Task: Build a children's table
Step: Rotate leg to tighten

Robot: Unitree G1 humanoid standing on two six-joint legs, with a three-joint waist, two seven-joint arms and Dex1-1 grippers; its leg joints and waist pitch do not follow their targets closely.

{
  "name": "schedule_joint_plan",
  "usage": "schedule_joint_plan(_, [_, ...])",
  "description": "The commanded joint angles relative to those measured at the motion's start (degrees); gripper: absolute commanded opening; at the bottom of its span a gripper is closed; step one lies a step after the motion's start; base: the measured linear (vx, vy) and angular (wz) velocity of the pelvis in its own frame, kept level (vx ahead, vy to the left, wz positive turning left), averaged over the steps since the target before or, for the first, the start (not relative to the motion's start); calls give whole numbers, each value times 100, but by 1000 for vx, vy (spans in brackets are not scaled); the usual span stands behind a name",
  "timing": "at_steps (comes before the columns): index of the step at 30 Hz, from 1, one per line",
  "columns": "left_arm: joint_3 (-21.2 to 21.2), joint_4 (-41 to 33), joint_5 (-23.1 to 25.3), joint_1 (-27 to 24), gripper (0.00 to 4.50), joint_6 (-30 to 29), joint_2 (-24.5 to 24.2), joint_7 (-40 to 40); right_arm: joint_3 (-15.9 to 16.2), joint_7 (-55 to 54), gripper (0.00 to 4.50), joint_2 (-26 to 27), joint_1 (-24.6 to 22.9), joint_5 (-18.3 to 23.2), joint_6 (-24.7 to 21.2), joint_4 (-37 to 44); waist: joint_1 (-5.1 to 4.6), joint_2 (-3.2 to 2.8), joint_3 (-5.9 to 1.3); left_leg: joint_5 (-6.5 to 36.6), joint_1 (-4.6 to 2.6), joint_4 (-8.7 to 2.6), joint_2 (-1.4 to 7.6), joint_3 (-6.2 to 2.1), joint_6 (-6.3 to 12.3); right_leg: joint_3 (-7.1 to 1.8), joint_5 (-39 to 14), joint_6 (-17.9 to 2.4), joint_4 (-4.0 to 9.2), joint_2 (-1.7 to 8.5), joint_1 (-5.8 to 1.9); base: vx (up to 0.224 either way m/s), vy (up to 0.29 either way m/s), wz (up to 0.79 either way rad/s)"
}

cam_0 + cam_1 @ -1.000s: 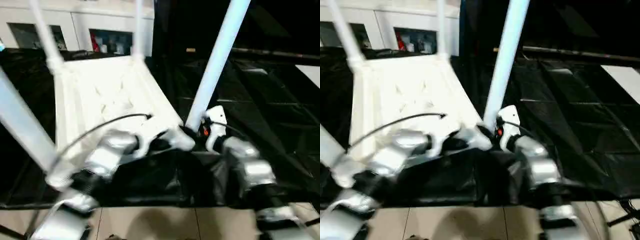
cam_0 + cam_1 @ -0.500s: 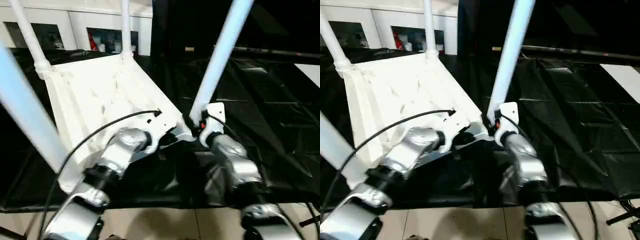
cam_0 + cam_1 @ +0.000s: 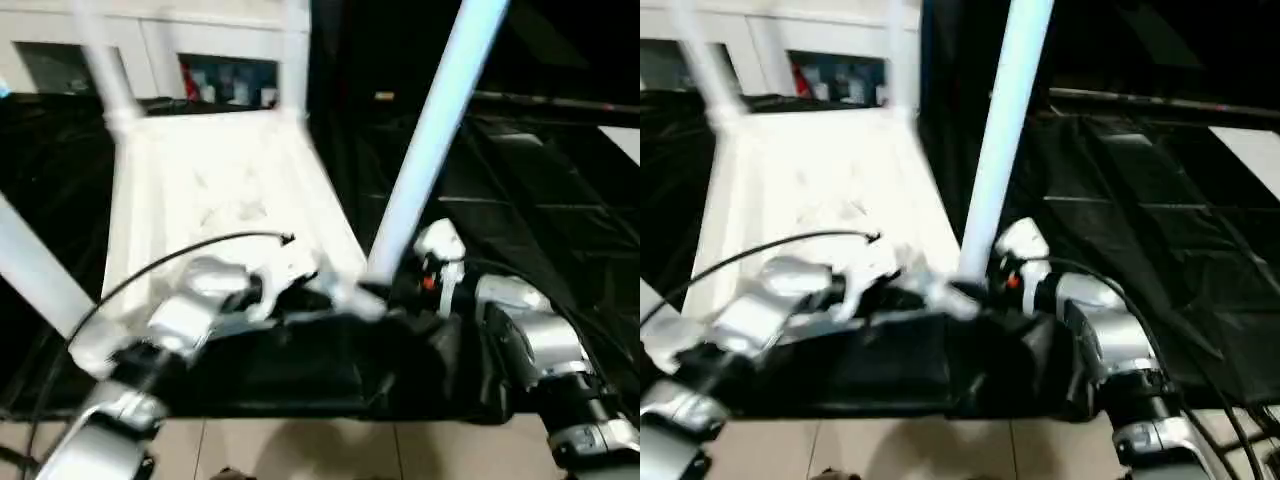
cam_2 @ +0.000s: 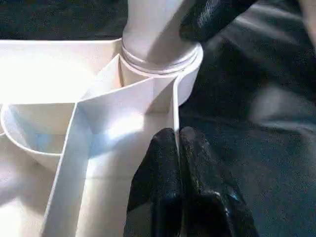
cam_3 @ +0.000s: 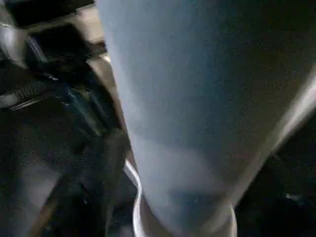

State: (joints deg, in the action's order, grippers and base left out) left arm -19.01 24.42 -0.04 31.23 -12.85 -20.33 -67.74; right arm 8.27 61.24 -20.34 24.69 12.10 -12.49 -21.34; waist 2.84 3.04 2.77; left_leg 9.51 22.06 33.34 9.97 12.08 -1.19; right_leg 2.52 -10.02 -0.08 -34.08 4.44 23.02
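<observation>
The white plastic rectangular tabletop [image 3: 215, 190] lay upside down on the black-draped bench [image 3: 560, 200], ribbed underside up, filling the centre-left of the left eye view, with white tapered tube legs rising from its corners: two at the top of the frame [image 3: 108, 65], one cutting across the lower left [image 3: 35, 270], and the near-right leg [image 3: 430, 140] leaning up toward the upper right. The step in hand looked to be the seating of that last leg in its round corner socket [image 4: 160, 64]. The left gripper [image 4: 178, 148] had its jaws clenched together against the tabletop's thin edge wall just below that socket, whether pinching the wall or merely pressing on it I could not tell. The right gripper [image 3: 435, 262] sat just beside the leg's foot in the lower centre; whether its jaws gripped or had released I could not tell. To my eye, the next move called for checking the leg was fully home, then turning the table upright.
</observation>
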Motion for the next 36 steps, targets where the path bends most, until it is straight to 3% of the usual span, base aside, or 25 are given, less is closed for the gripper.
schedule_joint_plan(1, [-276, -135, -169, -111, 0, -72, 62, -368, 61, 205, 320, -161, -5, 63, -92, 127, -6, 1, -314, 1744, -181, -416, 395, -201, 23, -246, -1708, -1182, 426, 411, -158, 0, 0, 0])
schedule_joint_plan(3, [-288, -199, -202, -157, 0, -101, 4, -478, 80, 341, 320, -229, -10, 109, -155, 169, 20, -6, -315, 1706, -195, -415, 392, -187, 17, -253, -1608, -1207, 419, 413, -148, 0, 0, 0])
schedule_joint_plan(4, [-289, -232, -223, -194, 0, -111, -22, -526, 93, 427, 292, -251, -14, 150, -213, 206, 21, 3, -316, 1701, -191, -414, 391, -187, 22, -254, -1598, -1206, 416, 411, -152, 0, 0, 0])
schedule_joint_plan(9, [-294, -334, -297, -255, 0, -220, -64, -661, 231, 869, 247, -391, -52, 255, -489, 351, 52, 18, -317, 1602, -175, -406, 389, -188, 46, -254, -1642, -1177, 410, 421, -168, 0, 0, 0])
schedule_joint_plan(17, [-275, -408, -233, -288, 0, -295, -77, -606, 314, 846, 207, -456, -90, 120, -419, 276, 56, 36, -319, 1578, -173, -390, 381, -189, 36, -251, -1780, -1126, 420, 427, -162, 0, 0, 0])
schedule_joint_plan(20, [-230, -319, -119, -245, 0, -300, -27, -319, 162, 322, 204, -249, -31, -9, -315, 31, 37, 31, -314, 1658, -170, -393, 377, -194, -1, -248, -1879, -1107, 430, 424, -151, 0, 0, 0])
schedule_joint_plan(25, [-58, 359, 240, 129, 0, -318, 459, 846, -250, -1206, 199, 296, 123, -143, -366, -552, -70, 29, -283, 2191, -200, -413, 363, -254, -288, -222, -2784, -864, 517, 437, -98, 0, 0, 0])
schedule_joint_plan(28, [47, 687, 385, 367, 0, -498, 858, 1646, -423, -2044, 197, 656, 166, -206, -527, -767, -148, 24, -272, 2525, -221, -400, 344, -286, -343, -198, -3185, -719, 577, 436, -56, 0, 0, 0])
schedule_joint_plan(30, [116, 857, 424, 493, 0, -635, 1093, 2095, -493, -2445, 196, 893, 196, -239, -618, -819, -160, 8, -278, 2555, -201, -407, 336, -302, -347, -189, -3224, -650, 599, 442, -74, 0, 0, 0])
schedule_joint_plan(32, [160, 1000, 470, 600, 0, -706, 1307, 2451, -588, -2950, 196, 1172, 250, -287, -660, -893, -154, 8, -279, 2673, -251, -392, 330, -293, -344, -185, -3254, -631, 636, 431, -25, 0, 0, 0])
schedule_joint_plan(36, [128, 1242, 617, 735, 0, -666, 1588, 2848, -687, -3880, 196, 1672, 424, -415, -598, -1135, -196, -35, -301, 2683, -197, -463, 341, -347, -410, -145, -2942, -628, 622, 425, -93, 0, 0, 0])
